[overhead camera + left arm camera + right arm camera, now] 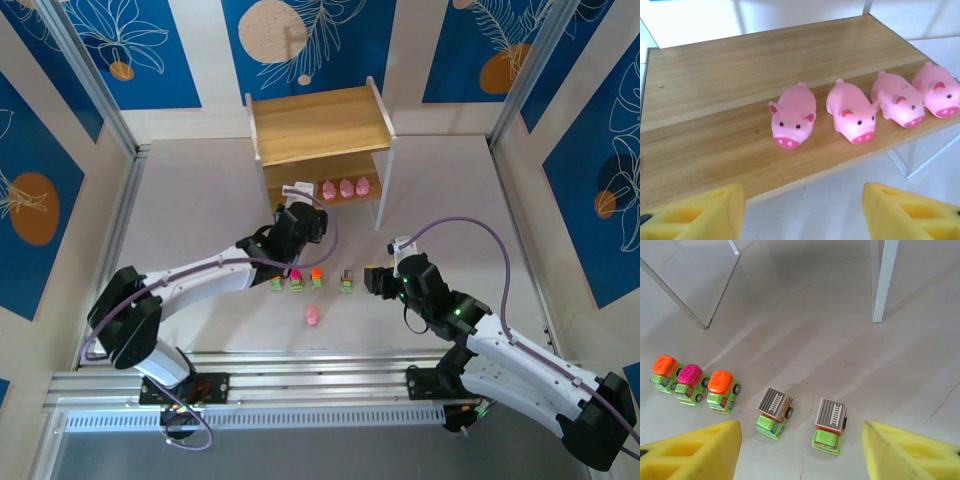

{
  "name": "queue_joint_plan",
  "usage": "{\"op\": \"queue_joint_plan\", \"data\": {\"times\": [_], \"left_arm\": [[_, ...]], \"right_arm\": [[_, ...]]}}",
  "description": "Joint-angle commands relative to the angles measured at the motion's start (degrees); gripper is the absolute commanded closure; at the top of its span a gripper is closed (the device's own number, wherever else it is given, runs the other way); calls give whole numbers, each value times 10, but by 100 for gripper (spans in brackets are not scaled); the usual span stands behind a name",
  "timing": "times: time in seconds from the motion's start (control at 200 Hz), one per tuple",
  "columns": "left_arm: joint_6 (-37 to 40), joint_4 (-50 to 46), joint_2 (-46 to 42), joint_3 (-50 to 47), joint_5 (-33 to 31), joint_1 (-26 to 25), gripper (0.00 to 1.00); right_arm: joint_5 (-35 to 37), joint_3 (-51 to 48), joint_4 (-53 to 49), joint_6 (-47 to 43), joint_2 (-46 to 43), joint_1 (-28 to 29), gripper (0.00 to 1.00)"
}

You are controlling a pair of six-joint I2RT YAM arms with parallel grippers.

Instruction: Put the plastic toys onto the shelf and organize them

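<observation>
Task under half complete: four pink pigs (792, 117) stand in a row on the lower board of the shelf (715, 75), one pig (313, 316) and five trucks (775, 412) wait on the table (200, 200), and the left gripper (802, 210) at the shelf and the right gripper (800, 450) above the trucks are both wide and empty.

Robot test cell (aluminium rail (300, 388), patterned panel walls (110, 40)).

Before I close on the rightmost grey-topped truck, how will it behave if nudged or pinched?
The rightmost grey-topped truck sits on wheels, so a nudge along its length will probably roll it. It looks like small hard plastic, so likely light and stiff. Its neighbour truck stands close; a wide approach might bump it.
</observation>
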Motion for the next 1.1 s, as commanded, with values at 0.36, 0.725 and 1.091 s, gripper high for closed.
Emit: {"op": "queue_joint_plan", "data": {"times": [0.36,0.725,1.091], "left_arm": [[-21,-24,-104,-87,-51,-43,37],[-72,-74,-136,-135,-134,-136,37],[-190,-114,-107,-181,-177,-216,37]], "right_arm": [[-8,-5,11,6,2,-2,35],[-13,-6,13,5,1,-2,32],[-32,14,-25,18,-8,2,32]]}}
